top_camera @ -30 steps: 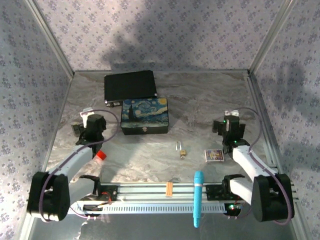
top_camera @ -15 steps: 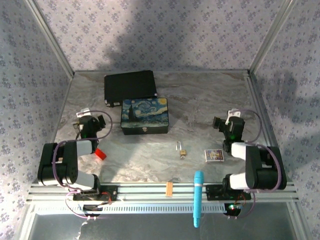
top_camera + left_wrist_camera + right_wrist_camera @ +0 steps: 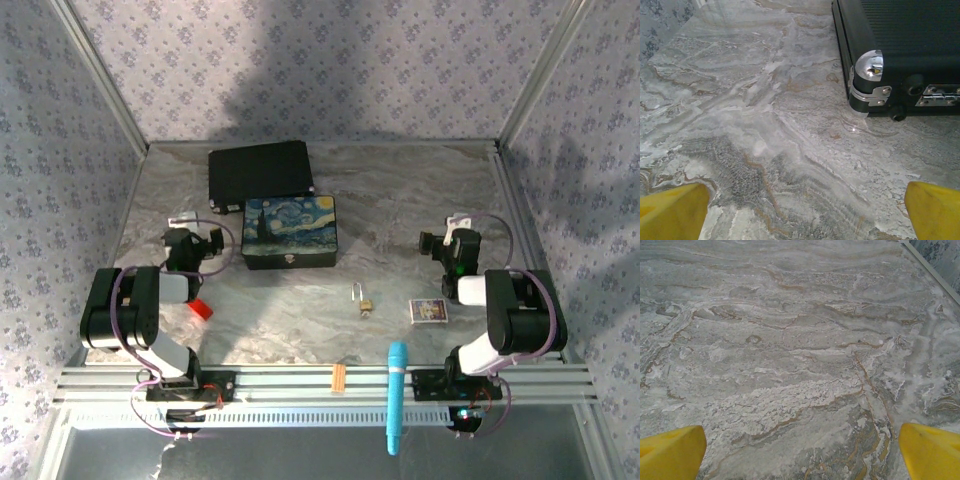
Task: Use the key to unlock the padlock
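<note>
**On the marble bench, the padlock lies alone between two released end effectors**

Near the middle of the bench [image 3: 420, 190], toward its front edge, the padlock [image 3: 366, 304] lies flat with nothing touching it. Thin silver metal stands out from its far-left side, too small to read further. A painted box [image 3: 290, 232] sits well behind it, and a black case [image 3: 260, 171] lies beyond that box.

The left end effector [image 3: 802, 212] is released. Its yellow fingertips [image 3: 672, 210] are spread wide over bare marble, low and close to the chrome corner of the black case. The right end effector [image 3: 800, 450] is released too, with its fingertips [image 3: 932, 450] wide apart above bare bench.

A small card box [image 3: 429, 311] lies to the right of the padlock, and a red block [image 3: 201, 309] rests by the left arm. On the front rail sit an orange strip [image 3: 338, 377] and a blue microphone-shaped stick.
</note>
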